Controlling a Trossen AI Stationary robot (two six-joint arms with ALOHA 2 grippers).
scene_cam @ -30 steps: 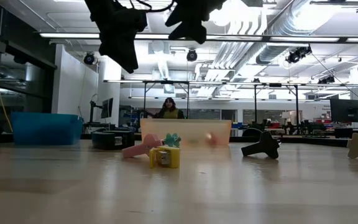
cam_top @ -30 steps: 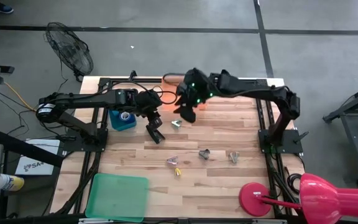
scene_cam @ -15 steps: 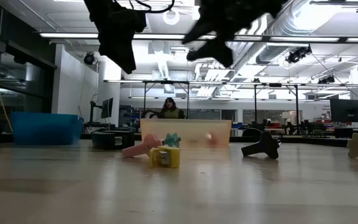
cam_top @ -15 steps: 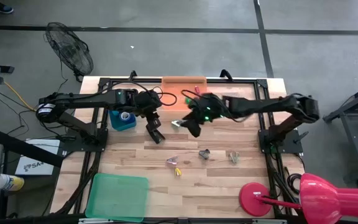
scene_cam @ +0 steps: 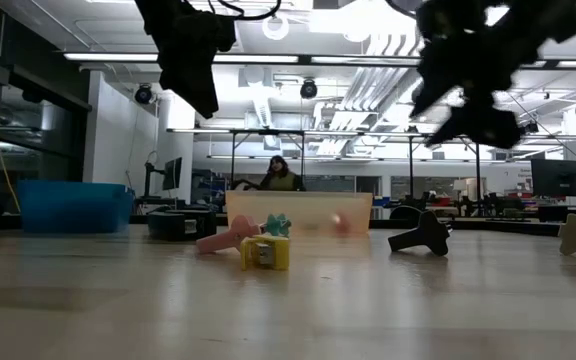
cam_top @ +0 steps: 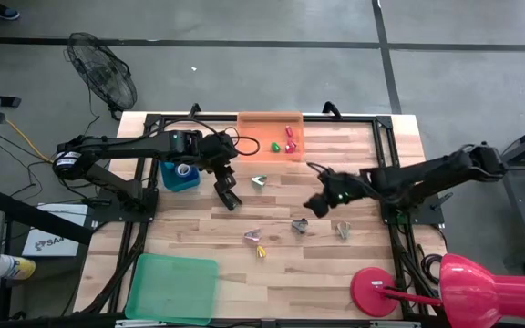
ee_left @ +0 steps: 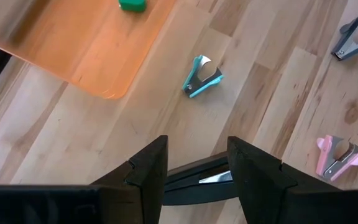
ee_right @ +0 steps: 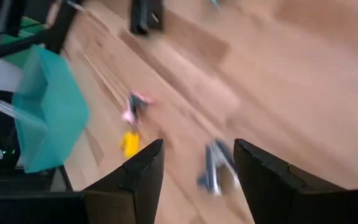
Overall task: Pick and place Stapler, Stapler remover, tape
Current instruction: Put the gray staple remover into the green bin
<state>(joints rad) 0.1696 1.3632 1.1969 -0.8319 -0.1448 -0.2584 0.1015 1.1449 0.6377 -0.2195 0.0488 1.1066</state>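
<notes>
Left pincer open over stapler, right pincer open above remover.

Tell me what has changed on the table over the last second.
The right gripper swung from beside the orange tray out across the table toward the grey staple remover, jaws open and empty. The left gripper stayed above the stapler. Nothing on the table shifted.

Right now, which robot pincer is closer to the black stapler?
Left. The left pincer hovers right over the stapler; the right pincer is far across the table.
</notes>
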